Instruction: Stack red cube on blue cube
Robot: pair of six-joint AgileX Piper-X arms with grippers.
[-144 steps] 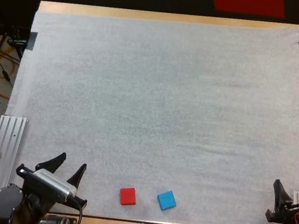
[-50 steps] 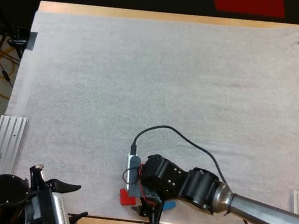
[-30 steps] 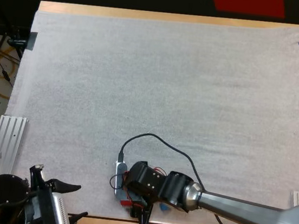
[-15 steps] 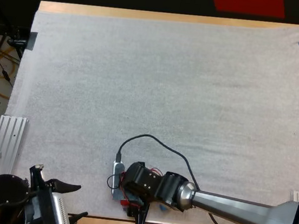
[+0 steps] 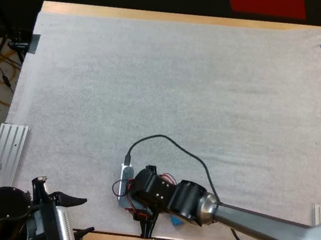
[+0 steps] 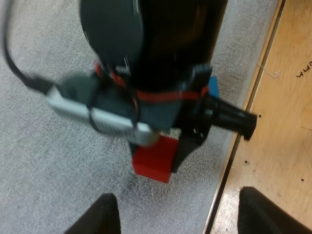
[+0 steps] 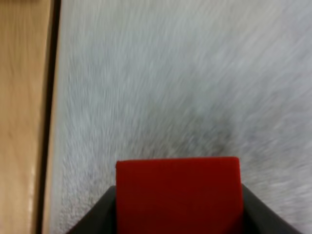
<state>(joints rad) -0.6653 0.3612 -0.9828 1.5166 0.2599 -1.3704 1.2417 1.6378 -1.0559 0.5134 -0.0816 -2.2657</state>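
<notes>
Lift stage, lower centre of high view: right gripper (image 5: 146, 226) pinches red cube (image 7: 178, 195); a straight lift should clear blue cube (image 5: 175, 221) just beside.

The right gripper (image 6: 163, 145) holds the red cube (image 6: 152, 161) just above the mat; the blue cube (image 6: 213, 87) lies just beyond.

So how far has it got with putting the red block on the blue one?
Done: the right gripper is shut on the red cube, fingers pressing both its sides. In hand: the pick-up; the cube is just off the mat. Left: carrying it over and setting it on the blue cube, which sits just beside it.
</notes>
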